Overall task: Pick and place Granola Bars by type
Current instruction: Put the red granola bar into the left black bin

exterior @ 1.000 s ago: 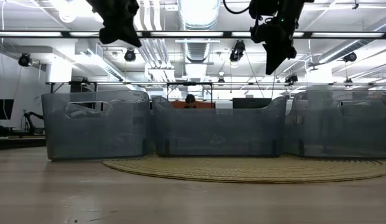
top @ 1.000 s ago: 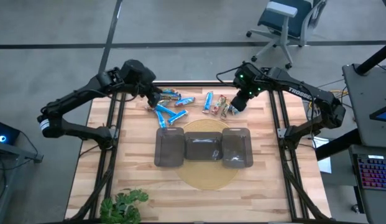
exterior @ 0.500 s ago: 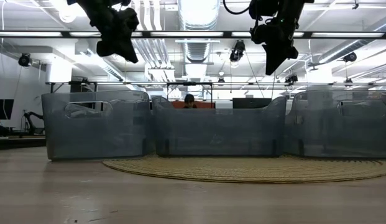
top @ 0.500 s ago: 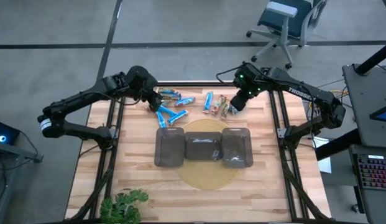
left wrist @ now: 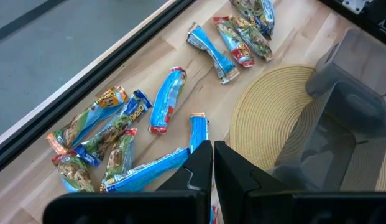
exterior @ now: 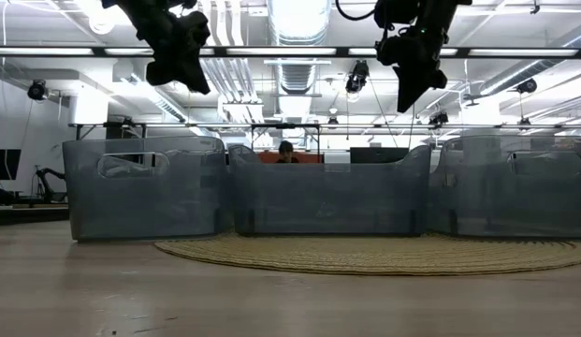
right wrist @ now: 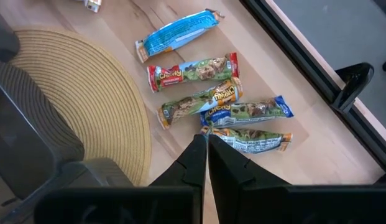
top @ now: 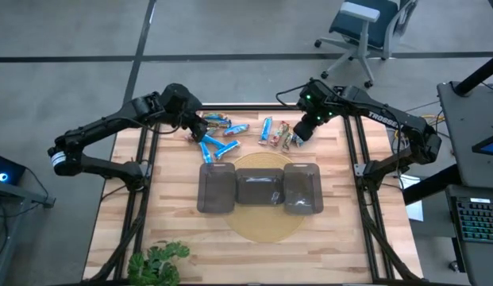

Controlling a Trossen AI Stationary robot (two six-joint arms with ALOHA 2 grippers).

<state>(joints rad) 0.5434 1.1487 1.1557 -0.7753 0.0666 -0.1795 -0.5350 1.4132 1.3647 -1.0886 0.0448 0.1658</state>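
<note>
The wooden tabletop carries a round woven mat with three dark trays lined up on it as sorting bins, and the Granola Bars lie loose in two clusters just behind them, unsorted. The left hand hovers over the blue-heavy cluster and the right hand over the mixed one, each with fingers pressed together and holding nothing. From table height the trays hide every bar.

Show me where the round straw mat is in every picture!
High view: round straw mat under the three trays, table centre.
Low view: flat strip beneath the trays.
Left wrist view: its edge beside a tray.
Right wrist view: curved part beside the bars.
Shared landmark: the trays.
</note>
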